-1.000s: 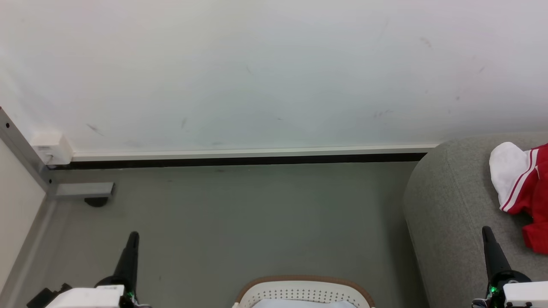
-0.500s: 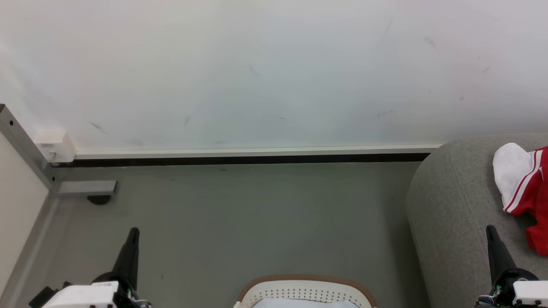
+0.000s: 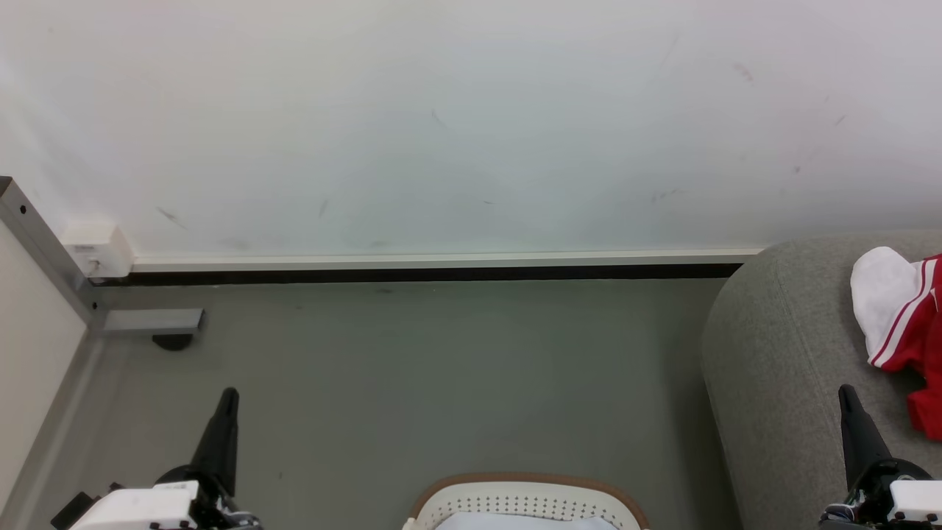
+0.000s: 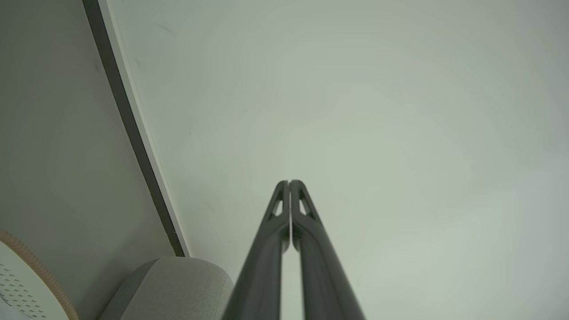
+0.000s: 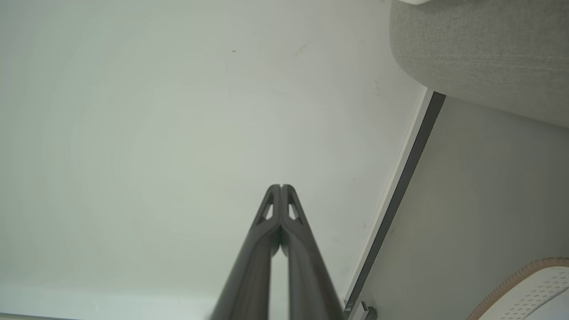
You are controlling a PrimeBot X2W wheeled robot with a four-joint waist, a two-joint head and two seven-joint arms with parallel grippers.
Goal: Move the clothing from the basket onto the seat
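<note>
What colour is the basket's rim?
Tan rim on a white basket, clearest in right wrist view.

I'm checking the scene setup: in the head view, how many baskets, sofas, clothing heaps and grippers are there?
Baskets: 1, the basket
Sofas: 1, the sofa
Clothing heaps: 1, the red-and-white clothing lying on the sofa; how many garments it holds I cannot tell
Grippers: 2, the left gripper and the right gripper, both shut and empty
Total: 5

Open floor lies between the basket and wall; the seat blocks the right.
</note>
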